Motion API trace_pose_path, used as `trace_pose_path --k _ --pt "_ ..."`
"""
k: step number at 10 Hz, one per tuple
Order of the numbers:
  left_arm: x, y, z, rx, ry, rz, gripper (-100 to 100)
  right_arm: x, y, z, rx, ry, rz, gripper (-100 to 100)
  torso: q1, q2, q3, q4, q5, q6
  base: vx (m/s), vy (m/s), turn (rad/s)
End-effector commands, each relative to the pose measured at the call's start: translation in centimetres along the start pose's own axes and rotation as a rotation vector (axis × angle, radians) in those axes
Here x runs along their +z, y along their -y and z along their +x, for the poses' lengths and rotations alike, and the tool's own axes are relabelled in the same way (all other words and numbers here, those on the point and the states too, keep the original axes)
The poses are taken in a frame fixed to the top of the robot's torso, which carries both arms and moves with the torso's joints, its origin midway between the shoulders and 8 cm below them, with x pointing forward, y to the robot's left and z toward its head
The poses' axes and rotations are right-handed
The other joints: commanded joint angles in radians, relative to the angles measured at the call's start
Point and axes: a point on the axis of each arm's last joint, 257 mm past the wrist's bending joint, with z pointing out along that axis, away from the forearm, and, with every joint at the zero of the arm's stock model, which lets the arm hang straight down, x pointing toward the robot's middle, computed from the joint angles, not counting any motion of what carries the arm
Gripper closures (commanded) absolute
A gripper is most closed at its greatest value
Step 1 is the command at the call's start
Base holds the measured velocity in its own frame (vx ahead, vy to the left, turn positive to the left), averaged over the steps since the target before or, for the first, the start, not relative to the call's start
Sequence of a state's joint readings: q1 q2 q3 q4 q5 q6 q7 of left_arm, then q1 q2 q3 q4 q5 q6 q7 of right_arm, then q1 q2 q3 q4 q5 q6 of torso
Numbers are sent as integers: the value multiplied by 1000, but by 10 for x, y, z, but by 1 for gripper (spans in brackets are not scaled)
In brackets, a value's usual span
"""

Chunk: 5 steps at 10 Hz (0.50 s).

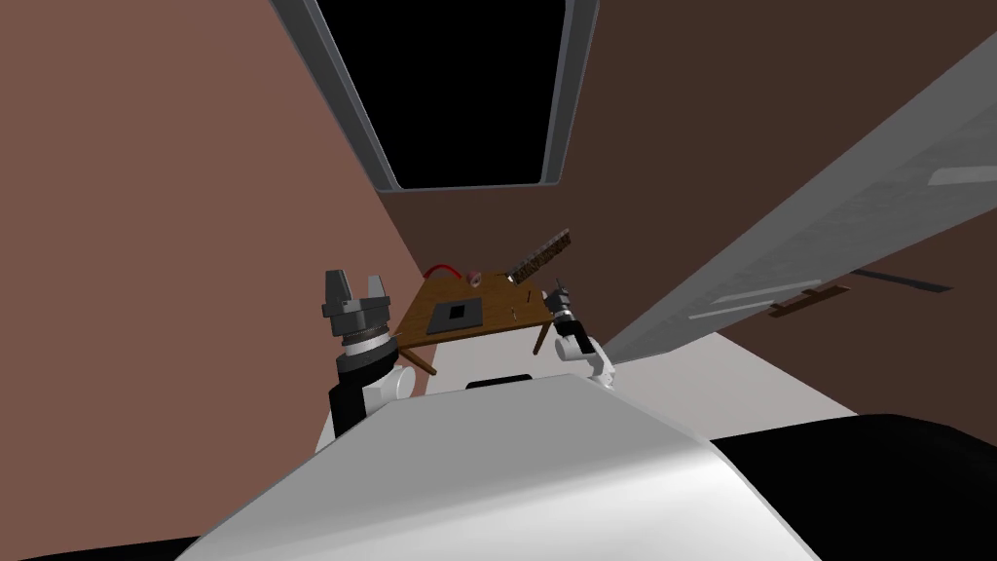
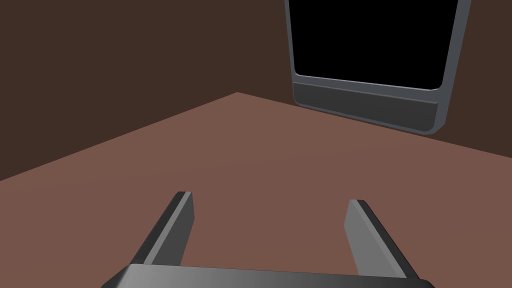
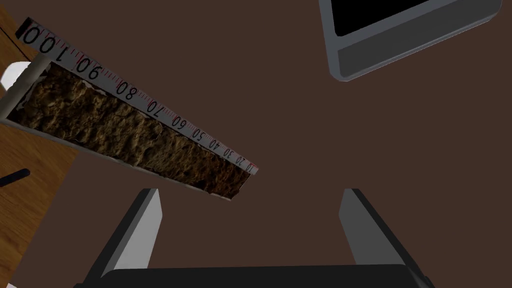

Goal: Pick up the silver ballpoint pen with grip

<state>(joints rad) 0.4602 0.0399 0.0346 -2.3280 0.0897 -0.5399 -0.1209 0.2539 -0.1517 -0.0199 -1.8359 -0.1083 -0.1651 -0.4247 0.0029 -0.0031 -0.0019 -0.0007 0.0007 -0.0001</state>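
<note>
Right gripper (image 3: pixel 250 192) hangs just off the edge of the small brown wooden table (image 1: pixel 492 312), blades wide apart with nothing between them. The slim dark pen (image 1: pixel 527 293), as best I can tell, lies flat on the tabletop beyond the blade nearer the table, touching neither finger. A long numbered box of brown soil (image 3: pixel 135 130) juts close by the fingertips. Left gripper (image 2: pixel 268 196) is raised, fingers spread and empty.

Brown walls (image 1: pixel 146 195), a grey-framed window (image 1: pixel 458 88) showing black, a small wooden table (image 1: pixel 492 297), pale floor (image 1: pixel 740 380).
</note>
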Motion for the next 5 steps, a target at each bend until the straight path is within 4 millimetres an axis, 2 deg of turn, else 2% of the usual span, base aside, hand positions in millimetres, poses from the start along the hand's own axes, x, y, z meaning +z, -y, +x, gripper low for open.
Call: trace_pose_path --k 1,2,3,4,5 --pt "0 0 0 0 0 0 0 1 13 -12 26 20 34 -100 0 0 0 0 0 0 29 28 5" --pt "0 0 0 0 0 0 0 8 27 -20 77 44 73 -100 -1 1 0 0 0 0 32 29 5" --pt "0 0 0 0 0 0 0 6 31 -23 77 51 83 -100 -1 1 0 0 0 0 30 25 2" --pt "0 0 0 0 0 0 0 13 41 -29 130 70 113 -100 -1 1 0 0 0 0 36 33 6" --pt "0 0 0 0 0 0 0 10 51 -35 130 84 132 -100 -1 0 0 0 0 0 31 33 4"
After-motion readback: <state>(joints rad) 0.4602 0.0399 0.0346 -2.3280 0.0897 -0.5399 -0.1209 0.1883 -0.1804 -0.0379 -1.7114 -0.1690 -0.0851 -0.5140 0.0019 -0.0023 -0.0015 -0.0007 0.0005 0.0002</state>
